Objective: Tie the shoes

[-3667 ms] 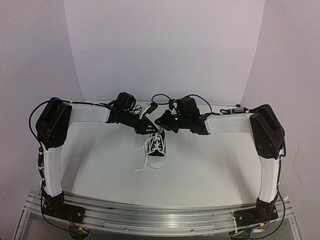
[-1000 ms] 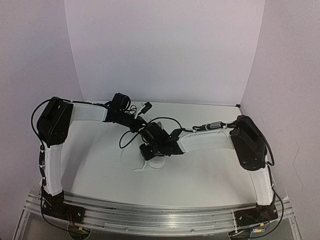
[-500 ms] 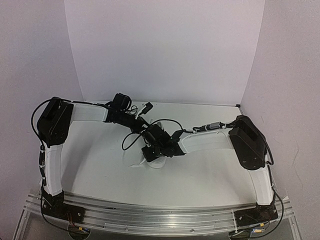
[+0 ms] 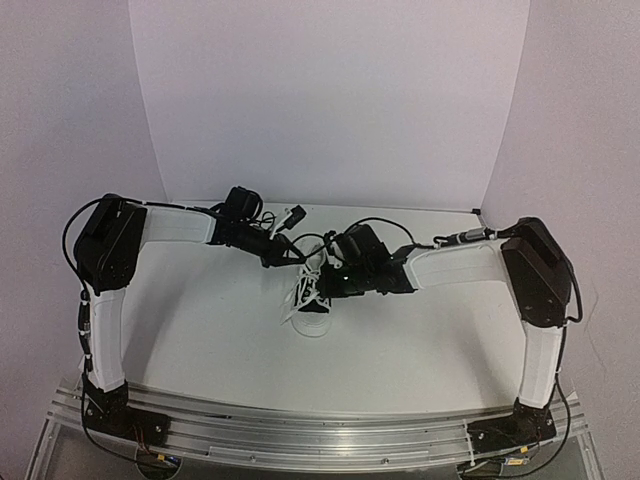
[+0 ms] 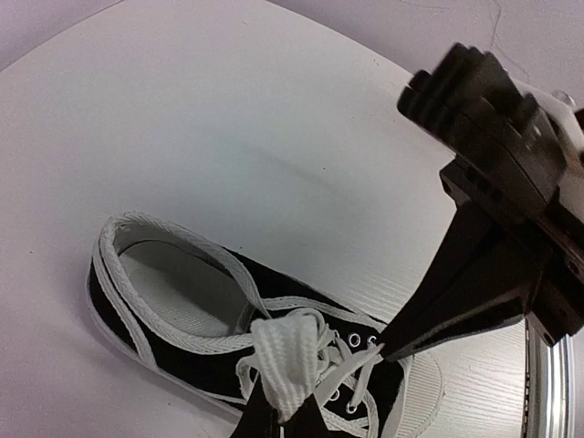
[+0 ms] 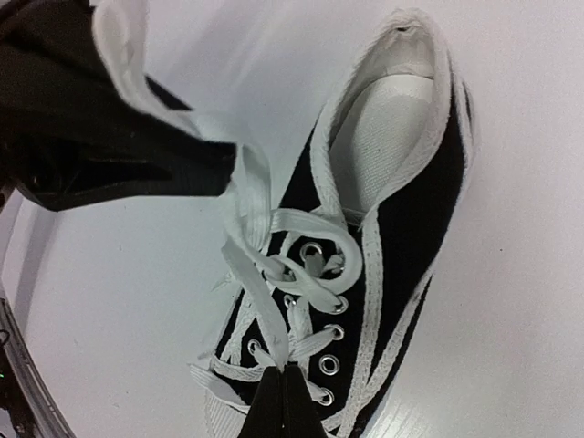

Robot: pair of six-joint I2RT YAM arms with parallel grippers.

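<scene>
Since the previous frame, the right arm (image 4: 460, 265) is drawing back rightward, uncovering the sneaker (image 4: 312, 298). The left gripper (image 5: 278, 422) is clamping together on a white lace (image 5: 287, 360). The sneaker is lying at the centre of the table (image 4: 200, 330), toe cap toward the bases. The right gripper (image 6: 282, 401) is pinching shut on another lace strand (image 6: 258, 319).

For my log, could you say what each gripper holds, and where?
Both hold the white laces: the left gripper pinches a folded stretch, the right gripper a strand over the eyelets.
</scene>
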